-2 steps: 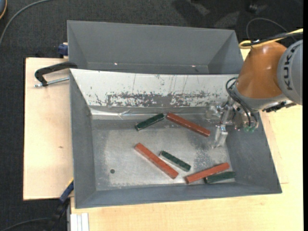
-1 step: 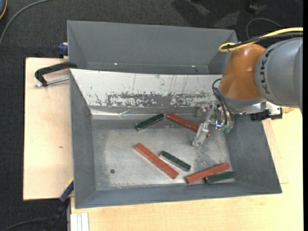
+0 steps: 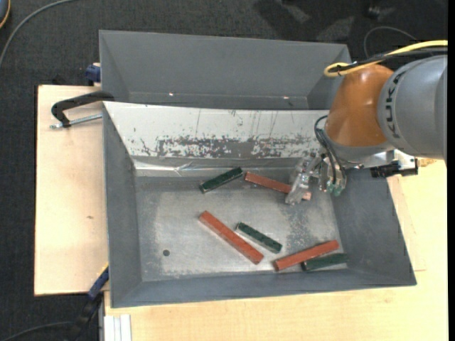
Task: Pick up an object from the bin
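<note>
The arm's orange cover (image 3: 359,112) hangs over the grey bin's (image 3: 121,212) right rear, and the tool (image 3: 298,192) is low at the right end of a short red bar (image 3: 269,182) lying near the back wall. That end is hidden under the tool, so contact is hard to judge, and I cannot tell whether the tool is wide or narrow. Just left of it, a dark green bar (image 3: 222,180) lies tilted. Mid-floor, a long red bar (image 3: 229,237) runs diagonally with a small green bar (image 3: 259,237) just beside it. At the front right, another red bar (image 3: 306,255) and a green piece (image 3: 323,262) lie together, whether touching is unclear.
</note>
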### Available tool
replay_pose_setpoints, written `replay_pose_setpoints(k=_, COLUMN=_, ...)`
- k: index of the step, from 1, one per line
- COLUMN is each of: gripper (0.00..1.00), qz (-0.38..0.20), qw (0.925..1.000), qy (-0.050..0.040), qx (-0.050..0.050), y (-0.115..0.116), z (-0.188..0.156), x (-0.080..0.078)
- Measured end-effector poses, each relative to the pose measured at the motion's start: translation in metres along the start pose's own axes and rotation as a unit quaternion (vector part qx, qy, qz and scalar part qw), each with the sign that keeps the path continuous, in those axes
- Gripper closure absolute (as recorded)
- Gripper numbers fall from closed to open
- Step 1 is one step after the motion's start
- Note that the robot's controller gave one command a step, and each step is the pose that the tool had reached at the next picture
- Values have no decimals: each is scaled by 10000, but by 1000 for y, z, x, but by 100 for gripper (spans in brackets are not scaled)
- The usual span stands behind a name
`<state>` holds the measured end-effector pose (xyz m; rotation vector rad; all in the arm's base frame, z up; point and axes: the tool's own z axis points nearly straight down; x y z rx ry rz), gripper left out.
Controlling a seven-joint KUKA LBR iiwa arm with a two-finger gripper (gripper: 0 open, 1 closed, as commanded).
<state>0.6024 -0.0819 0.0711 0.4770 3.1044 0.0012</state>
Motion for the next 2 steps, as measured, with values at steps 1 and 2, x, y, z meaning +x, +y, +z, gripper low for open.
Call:
replay_pose_setpoints(k=1, gripper=100, qz=-11, qw=10000, qy=-63, qx=-18, y=14, z=-107, x=5)
replay_pose_setpoints(k=2, gripper=100, qz=121, qw=9999, qy=-50, qx=-2, y=-20, z=-141, x=-1)
